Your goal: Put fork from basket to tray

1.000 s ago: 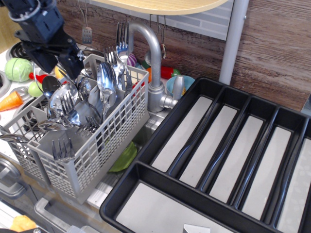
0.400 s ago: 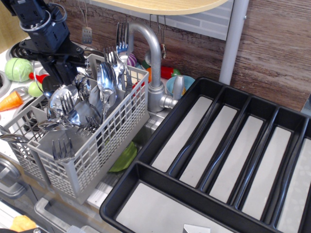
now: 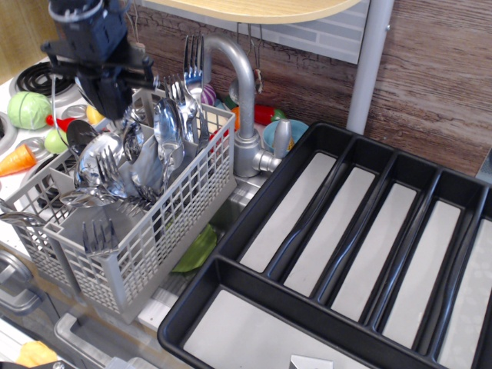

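Note:
The light grey lattice basket point(image 3: 154, 238) stands at the left, full of shiny cutlery. Several forks stand tines up in it: one at the back point(image 3: 192, 58), one beside the spoons point(image 3: 175, 88), one in the front compartment point(image 3: 100, 234). Round-bowled spoons point(image 3: 165, 127) fill the middle. My dark gripper point(image 3: 114, 104) hangs over the basket's back left part, fingers pointing down just above the cutlery, closing on a spoon. The big black tray point(image 3: 188, 300) lies at the right, its pale-floored compartments bare.
A grey curved faucet point(image 3: 240, 77) rises just behind the basket. Toy vegetables point(image 3: 27, 108) and a toy carrot point(image 3: 15, 157) lie at the far left. A green item point(image 3: 196, 250) lies under the basket's right edge. A grey pole point(image 3: 369, 61) stands behind the tray.
My gripper has moved right and a little up along the back of the basket and has turned about its wrist. The cutlery, basket and tray have not moved.

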